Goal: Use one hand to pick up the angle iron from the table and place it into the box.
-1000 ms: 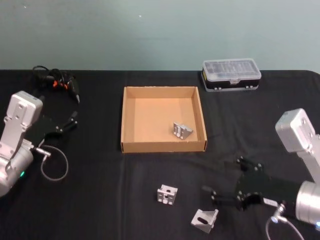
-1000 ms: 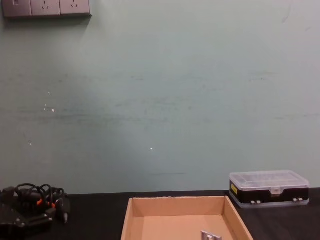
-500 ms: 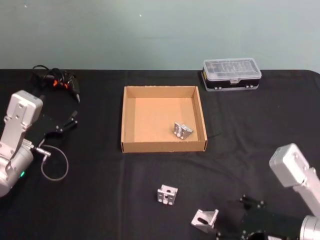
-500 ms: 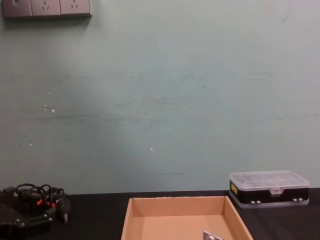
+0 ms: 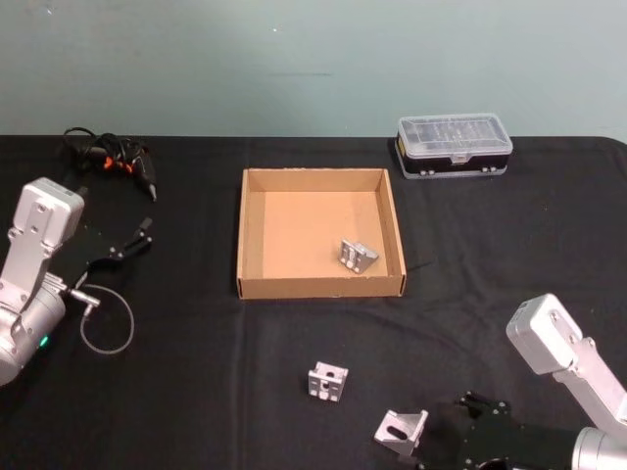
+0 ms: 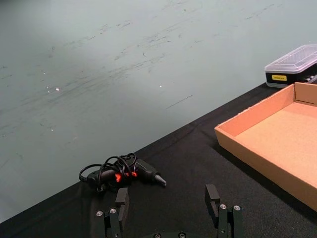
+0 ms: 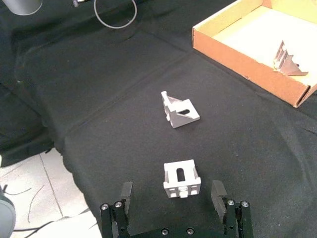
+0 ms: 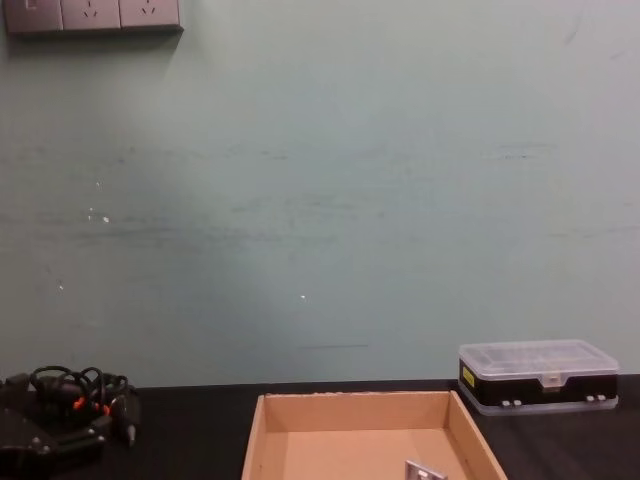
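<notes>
Black fingers of the right gripper (image 7: 172, 194) stand spread wide, holding nothing, low over the table (image 7: 99, 89) near its front right edge. One angle iron (image 7: 182, 180) lies just ahead, between the fingertips (not touched). A second bracket (image 7: 179, 110) sits farther off; a third bracket (image 7: 290, 58) rests inside the box (image 7: 237, 58). The left gripper (image 6: 167, 198) hangs parted at the table's left.

You've got a black case with clear plastic lid (image 5: 454, 145) at back right, lid down, a black corded tool with orange marks (image 5: 110, 160) at back left, cable tangled, well apart from the case, scuffed teal wall (image 8: 320, 200) behind, wall sockets (image 8: 92, 15) high on its left.
</notes>
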